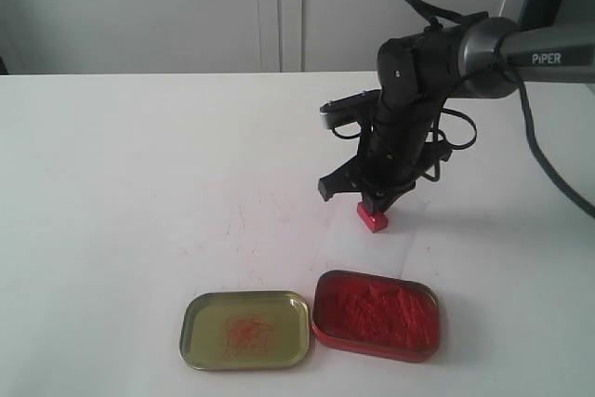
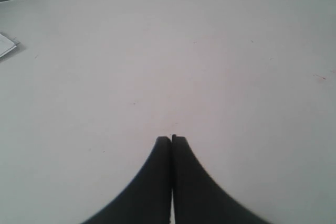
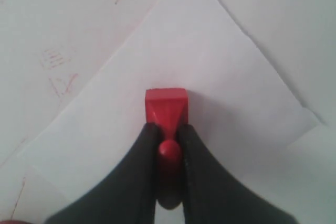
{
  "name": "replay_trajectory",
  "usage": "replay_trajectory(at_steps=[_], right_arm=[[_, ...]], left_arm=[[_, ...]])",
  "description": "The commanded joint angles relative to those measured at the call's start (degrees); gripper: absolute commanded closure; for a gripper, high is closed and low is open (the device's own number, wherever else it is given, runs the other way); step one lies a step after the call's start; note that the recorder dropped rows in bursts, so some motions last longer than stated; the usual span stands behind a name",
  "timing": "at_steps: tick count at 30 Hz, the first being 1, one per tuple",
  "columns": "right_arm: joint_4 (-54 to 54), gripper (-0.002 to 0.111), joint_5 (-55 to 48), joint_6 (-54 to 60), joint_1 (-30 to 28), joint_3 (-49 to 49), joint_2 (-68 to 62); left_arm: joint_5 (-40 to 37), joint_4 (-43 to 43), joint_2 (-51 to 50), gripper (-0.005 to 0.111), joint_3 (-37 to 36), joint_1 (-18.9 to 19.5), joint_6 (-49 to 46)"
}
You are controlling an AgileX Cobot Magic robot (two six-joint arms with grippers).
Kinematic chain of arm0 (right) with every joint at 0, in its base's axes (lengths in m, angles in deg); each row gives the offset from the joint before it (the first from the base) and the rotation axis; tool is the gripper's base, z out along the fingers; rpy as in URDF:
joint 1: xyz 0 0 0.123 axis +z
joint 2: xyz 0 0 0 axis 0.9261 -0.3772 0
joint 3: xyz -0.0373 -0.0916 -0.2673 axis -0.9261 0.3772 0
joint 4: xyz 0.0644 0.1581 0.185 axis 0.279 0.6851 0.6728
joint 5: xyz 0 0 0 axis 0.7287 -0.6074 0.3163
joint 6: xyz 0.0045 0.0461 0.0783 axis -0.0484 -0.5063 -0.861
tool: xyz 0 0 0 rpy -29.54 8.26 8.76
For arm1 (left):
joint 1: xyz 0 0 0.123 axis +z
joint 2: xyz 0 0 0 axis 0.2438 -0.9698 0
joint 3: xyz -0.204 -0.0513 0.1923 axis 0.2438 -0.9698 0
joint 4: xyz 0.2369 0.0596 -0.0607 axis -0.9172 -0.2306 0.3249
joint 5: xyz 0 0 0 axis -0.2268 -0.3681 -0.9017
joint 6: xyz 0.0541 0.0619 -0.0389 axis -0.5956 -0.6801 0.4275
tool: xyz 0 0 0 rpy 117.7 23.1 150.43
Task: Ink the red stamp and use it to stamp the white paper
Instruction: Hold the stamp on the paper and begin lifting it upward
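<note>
White tabletop [image 1: 112, 183] fills every view. Nearest me sit the ink tin [image 1: 376, 314] and a gold lid [image 1: 245, 329]. Beyond them my right hand [image 3: 168, 132] is clamped on the red stamp [image 3: 166, 109] by its knobbed handle, base down over the white paper [image 3: 210, 66]; contact I can't confirm. I judge the stamp rigid and light, best pinched at that neck. The flimsy sheet may lift with it. My left hand [image 2: 171, 140] is pressed together, empty.

The right arm [image 1: 414, 67] is cased in black and joined to a grey tube [image 1: 491, 48] on which "PIPER" is printed in white; black cables [image 1: 535, 141] are looped beside it. The left gripper [image 2: 171, 139] and right gripper [image 3: 168, 128] are formed of black, curved, tapering fingers [image 2: 147, 187]
</note>
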Motion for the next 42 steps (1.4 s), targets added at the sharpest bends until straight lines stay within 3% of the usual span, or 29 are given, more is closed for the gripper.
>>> replay_trajectory(at_steps=[1,24,42], right_arm=[[-0.7,0.108,-0.4,-0.3,-0.3,0.3,1.4],[-0.7,0.108,-2.9,-0.3,-0.3,0.3,5.4],[-0.2,0.108,4.3,-1.4,-0.3,6.3,5.4]], left_arm=[[0.0,0.1,0.2,0.107,-0.2,0.2,-0.2],[0.0,0.1,0.2,0.107,-0.2,0.2,-0.2],[0.0,0.1,0.2,0.107,-0.2,0.2,-0.2]])
